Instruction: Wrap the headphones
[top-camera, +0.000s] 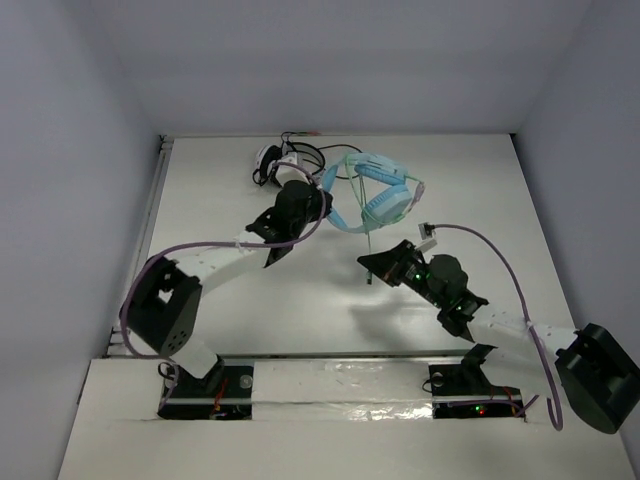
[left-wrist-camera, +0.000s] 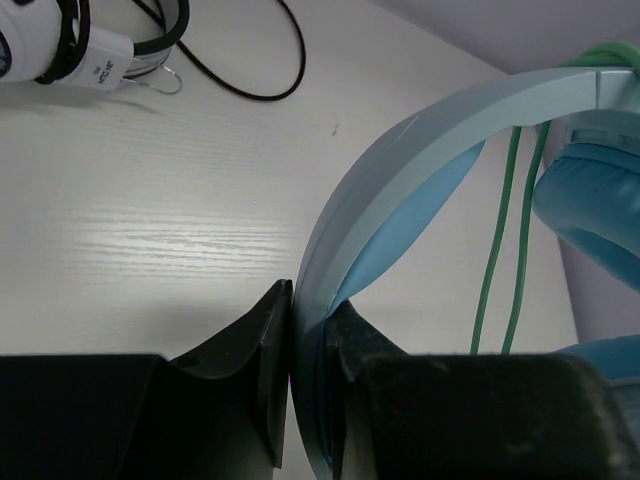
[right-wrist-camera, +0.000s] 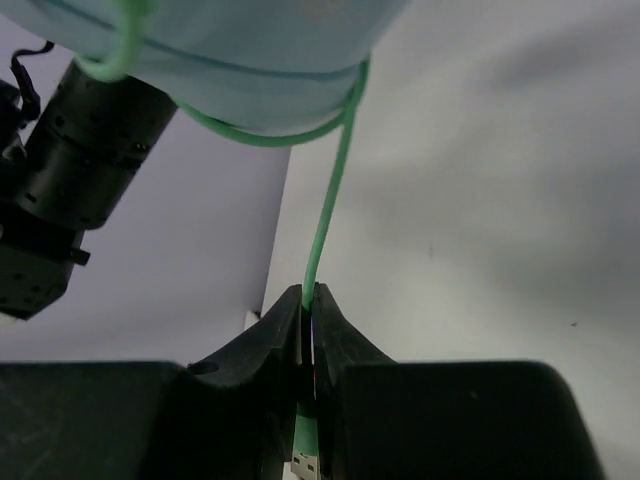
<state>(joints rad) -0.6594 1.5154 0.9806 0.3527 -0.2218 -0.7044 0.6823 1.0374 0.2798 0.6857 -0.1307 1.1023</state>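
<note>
White tabletop (top-camera: 300, 310) fills the space, with pale walls (top-camera: 80, 100) all round it. We have two grippers. Our left gripper (left-wrist-camera: 308, 300) is squeezed tight on the wide band (left-wrist-camera: 400, 150) of the light blue headphones (top-camera: 375, 195). They are at the far middle of the table, right at our left wrist. We cannot tell if they touch the table. Our right gripper (right-wrist-camera: 308, 300) is pinched on the thin green cable (right-wrist-camera: 335, 190), close to its plug (right-wrist-camera: 305, 462). From there the cable runs up and loops round the blue headphones above it.

We think the headphones are light and easy to lift. The band looks stiff and smooth, so it is a good place to hold. It could slide if the squeeze is weak. The ear cups (left-wrist-camera: 590, 200) look soft and squashy, so we would not grab those. The cable is thin and floppy. It bends any way and could slip out or snag. We should hold it near the end and pull gently.

Now we count. We see one blue pair, with two ear cups and one green cable. One smaller black-and-white pair (top-camera: 272, 160) with a black cable (left-wrist-camera: 262, 97) lies at the far edge, just beside the blue pair. That makes two pairs.
</note>
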